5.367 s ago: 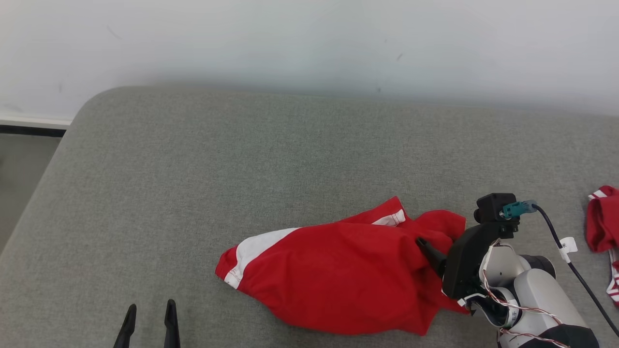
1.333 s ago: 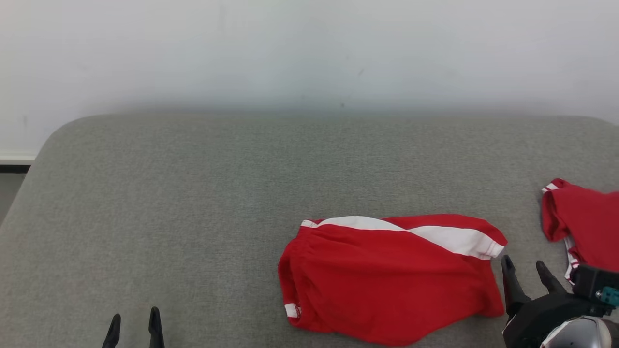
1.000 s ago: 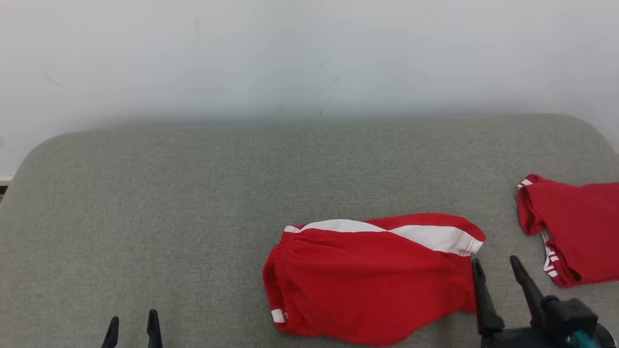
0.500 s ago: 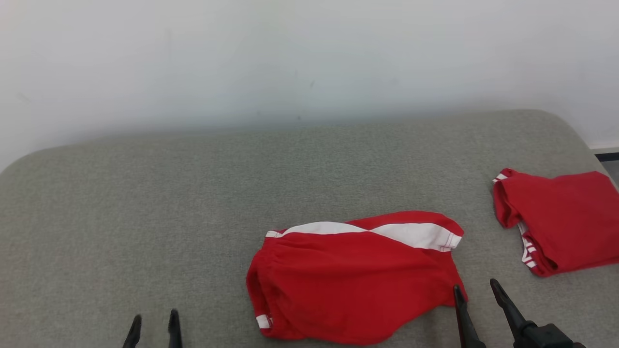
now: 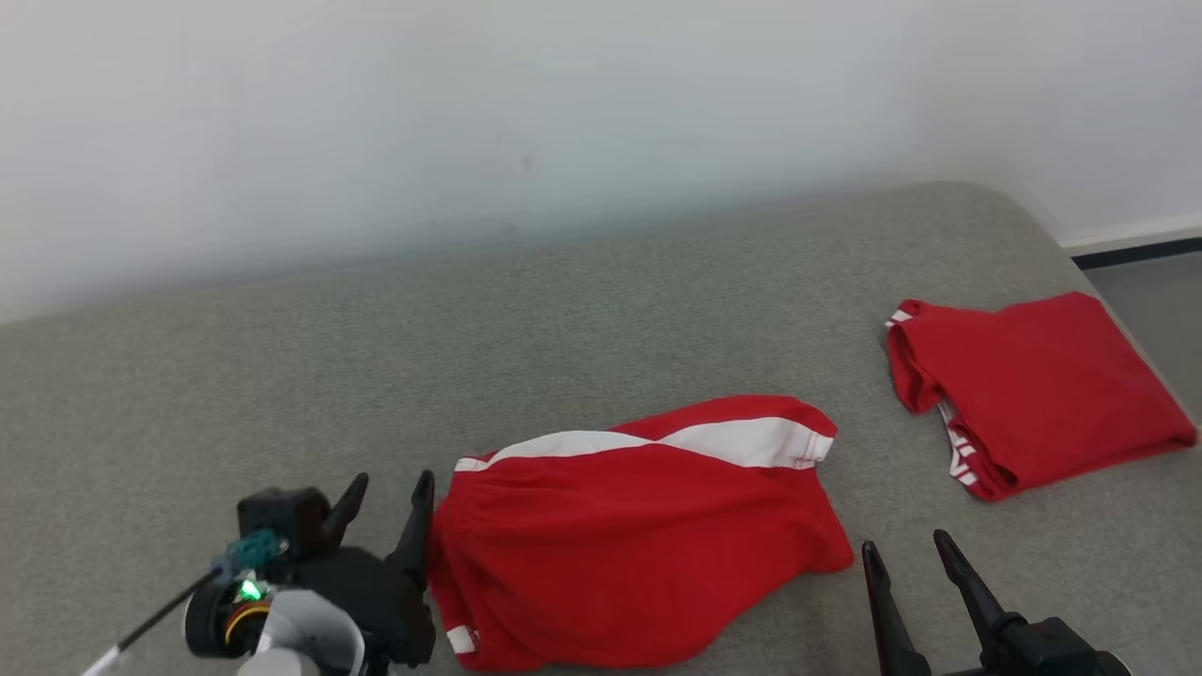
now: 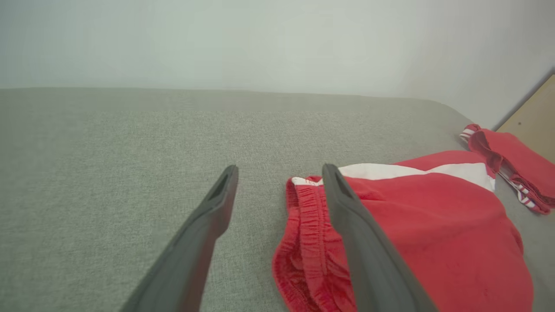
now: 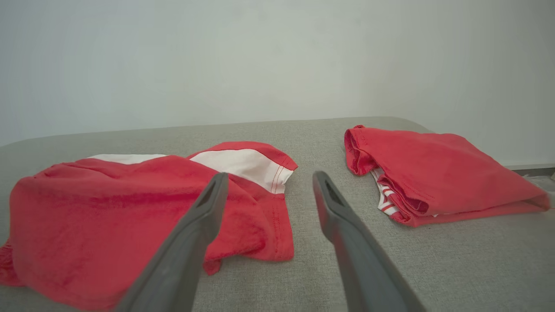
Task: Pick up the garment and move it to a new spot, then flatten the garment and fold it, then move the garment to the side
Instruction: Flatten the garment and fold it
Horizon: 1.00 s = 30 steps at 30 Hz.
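The garment [image 5: 639, 535], red shorts with a broad white stripe [image 5: 742, 439] along the far side, lies rumpled but roughly flat near the front of the grey padded surface [image 5: 563, 310], a little right of its middle. The left gripper [image 5: 390, 483] stands spread wide and empty at the waistband end, its inner finger just beside the red edge; whether it touches I cannot tell. The right gripper [image 5: 904, 545], also wide and holding nothing, sits just off the leg hem. A second red garment [image 5: 1033, 376], folded, lies well apart by the right edge, where the padding rounds off toward the floor [image 5: 1150, 282]. Bare grey stretches left and back to the wall [image 5: 563, 94]. The left wrist view shows the gathered elastic waistband [image 6: 310, 216] and a tan board [image 6: 535, 117]. The right wrist view shows the stitched hem [image 7: 277, 177].
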{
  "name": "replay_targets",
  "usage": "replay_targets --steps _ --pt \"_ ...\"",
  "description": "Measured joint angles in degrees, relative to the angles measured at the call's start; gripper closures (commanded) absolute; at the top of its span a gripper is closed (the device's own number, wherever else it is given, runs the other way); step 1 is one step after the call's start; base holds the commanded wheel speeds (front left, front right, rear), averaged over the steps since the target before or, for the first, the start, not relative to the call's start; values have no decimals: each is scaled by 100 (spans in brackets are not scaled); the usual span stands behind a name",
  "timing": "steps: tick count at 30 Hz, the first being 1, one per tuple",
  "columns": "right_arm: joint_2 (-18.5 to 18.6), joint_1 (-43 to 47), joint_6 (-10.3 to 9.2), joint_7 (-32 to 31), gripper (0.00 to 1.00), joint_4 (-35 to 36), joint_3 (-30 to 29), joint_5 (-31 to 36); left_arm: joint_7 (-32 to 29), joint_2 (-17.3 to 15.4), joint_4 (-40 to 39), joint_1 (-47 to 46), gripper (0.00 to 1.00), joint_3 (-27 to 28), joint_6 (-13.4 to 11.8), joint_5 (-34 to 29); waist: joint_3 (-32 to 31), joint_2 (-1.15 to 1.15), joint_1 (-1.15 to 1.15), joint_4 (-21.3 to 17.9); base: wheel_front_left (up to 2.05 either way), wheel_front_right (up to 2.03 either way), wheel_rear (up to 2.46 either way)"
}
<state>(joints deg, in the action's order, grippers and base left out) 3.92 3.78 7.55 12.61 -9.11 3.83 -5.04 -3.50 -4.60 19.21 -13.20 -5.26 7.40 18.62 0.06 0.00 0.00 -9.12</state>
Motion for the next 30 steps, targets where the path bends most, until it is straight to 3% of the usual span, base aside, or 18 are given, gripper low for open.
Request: replay_targets --steps 10,18,30 --pt "-15 -55 0 1 0 8 -31 -49 -1522 79 242 -449 0 -191 -221 438 192 0 1 -347 0 0 0" --pt "-44 -136 0 36 0 4 -56 -49 -2013 70 198 -487 0 -227 -394 517 383 0 1 -464 0 0 0" --pt "-80 -219 0 80 0 -94 -32 -59 -2267 84 -26 -510 0 -587 -232 654 411 0 0 -403 0 0 0"
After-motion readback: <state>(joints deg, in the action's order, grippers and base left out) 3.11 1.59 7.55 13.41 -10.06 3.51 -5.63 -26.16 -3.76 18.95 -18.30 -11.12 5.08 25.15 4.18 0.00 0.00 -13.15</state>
